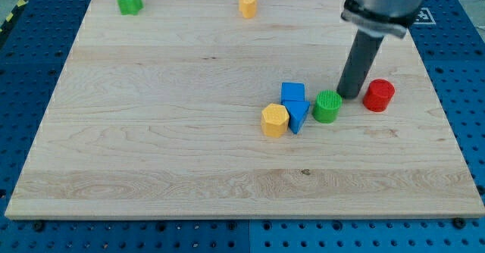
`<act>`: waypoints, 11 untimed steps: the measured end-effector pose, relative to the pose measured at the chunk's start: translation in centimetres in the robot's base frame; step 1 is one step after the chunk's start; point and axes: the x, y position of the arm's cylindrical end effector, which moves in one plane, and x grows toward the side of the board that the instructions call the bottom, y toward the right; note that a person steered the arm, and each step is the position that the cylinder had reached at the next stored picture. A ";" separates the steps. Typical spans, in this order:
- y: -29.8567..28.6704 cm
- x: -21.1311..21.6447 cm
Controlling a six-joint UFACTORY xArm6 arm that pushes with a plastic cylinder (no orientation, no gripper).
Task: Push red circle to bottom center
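The red circle [378,95] stands on the wooden board [151,154] at the view's right, a little above mid-height. My tip [348,95] rests on the board just to the left of the red circle, between it and a green circle [327,106]. The rod rises from the tip toward the view's top right. The tip is close to both circles; I cannot tell whether it touches either.
A blue cube [292,93], a blue triangular block [296,115] and a yellow hexagon [274,120] cluster left of the green circle. A green star [129,1] and a yellow block [248,4] sit at the board's top edge. Blue pegboard surrounds the board.
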 end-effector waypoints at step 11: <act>3.7 7.1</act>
